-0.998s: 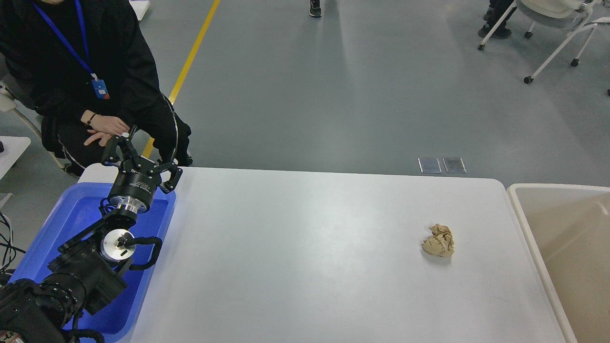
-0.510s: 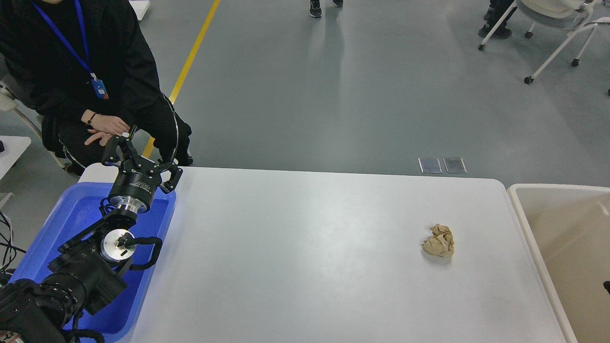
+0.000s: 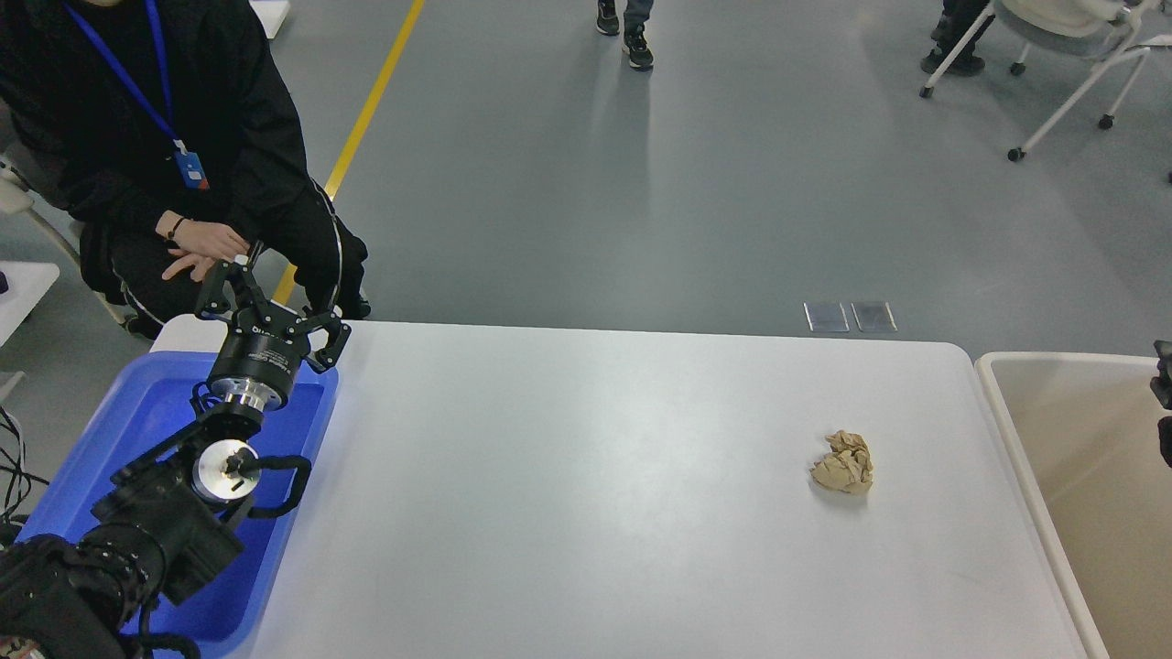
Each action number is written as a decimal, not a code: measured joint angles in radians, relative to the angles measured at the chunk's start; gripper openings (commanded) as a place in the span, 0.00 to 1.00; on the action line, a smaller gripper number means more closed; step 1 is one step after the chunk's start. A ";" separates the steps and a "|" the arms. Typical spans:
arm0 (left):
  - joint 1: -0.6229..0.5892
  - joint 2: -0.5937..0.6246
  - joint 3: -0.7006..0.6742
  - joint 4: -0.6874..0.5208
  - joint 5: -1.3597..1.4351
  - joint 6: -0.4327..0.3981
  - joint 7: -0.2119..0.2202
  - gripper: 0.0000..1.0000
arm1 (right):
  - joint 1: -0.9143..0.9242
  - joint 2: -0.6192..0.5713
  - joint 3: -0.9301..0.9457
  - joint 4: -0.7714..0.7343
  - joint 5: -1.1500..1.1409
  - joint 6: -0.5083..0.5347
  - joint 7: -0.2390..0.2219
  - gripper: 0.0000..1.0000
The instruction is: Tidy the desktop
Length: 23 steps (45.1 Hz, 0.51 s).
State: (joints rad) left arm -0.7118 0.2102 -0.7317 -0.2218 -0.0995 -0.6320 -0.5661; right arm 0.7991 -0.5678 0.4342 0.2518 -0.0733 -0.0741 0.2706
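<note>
The white desktop (image 3: 586, 476) fills the middle of the head view. A crumpled beige paper ball (image 3: 843, 463) lies on its right part. My left gripper (image 3: 275, 297) is open and empty, held over the far end of the blue tray (image 3: 137, 421) at the desktop's left edge, far from the paper ball. A small dark part of my right gripper (image 3: 1164, 389) shows at the right edge of the view, over the beige bin (image 3: 1035, 439). Its fingers cannot be told apart.
A person in black (image 3: 165, 156) sits just beyond the desktop's far left corner, hands close to my left gripper. The beige bin stands against the desktop's right edge. White wheeled chairs (image 3: 1062, 55) stand far back on the grey floor.
A dark part of my right arm has come up along the right edge of the view, over the bin. My left arm has barely moved. The paper ball has not moved.
</note>
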 measured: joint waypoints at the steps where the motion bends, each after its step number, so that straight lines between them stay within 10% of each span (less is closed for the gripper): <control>1: 0.000 0.000 0.000 0.000 0.000 0.000 0.000 1.00 | 0.000 -0.030 0.037 0.067 0.000 0.001 0.024 1.00; 23: -0.001 0.000 0.000 0.000 0.000 0.002 0.000 1.00 | -0.329 0.003 0.528 0.740 -0.209 -0.009 0.186 1.00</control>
State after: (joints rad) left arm -0.7125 0.2101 -0.7317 -0.2221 -0.0997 -0.6304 -0.5659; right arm 0.4702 -0.5646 0.9617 0.9921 -0.2824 -0.0831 0.4562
